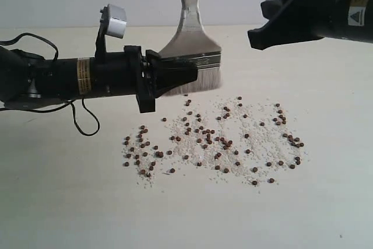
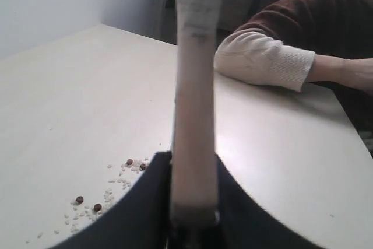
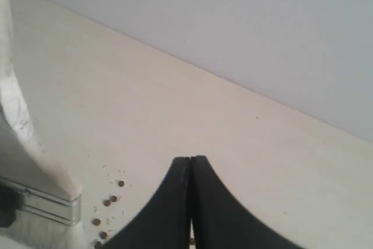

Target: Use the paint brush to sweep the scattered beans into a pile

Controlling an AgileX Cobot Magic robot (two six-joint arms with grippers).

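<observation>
The paint brush [image 1: 191,45] stands upright, cream handle up and whitish bristles hanging well above the table behind the beans. My left gripper [image 1: 189,73] reaches in from the left and is shut on it at the silver ferrule. In the left wrist view the handle [image 2: 195,86] rises between the two dark jaws of that gripper [image 2: 194,202]. The beans [image 1: 215,141] lie scattered in a wide band with fine white crumbs in front of the brush. My right gripper [image 1: 253,38] hovers shut and empty above the table at the upper right. In its wrist view the gripper [image 3: 190,161] is above a few beans [image 3: 111,199], beside the ferrule [image 3: 41,202].
A person's forearm in a cream cuff and brown sleeve [image 2: 274,62] rests on the pale table [image 1: 326,202]. A black cable [image 1: 84,121] loops under the left arm. A wall stands behind the table.
</observation>
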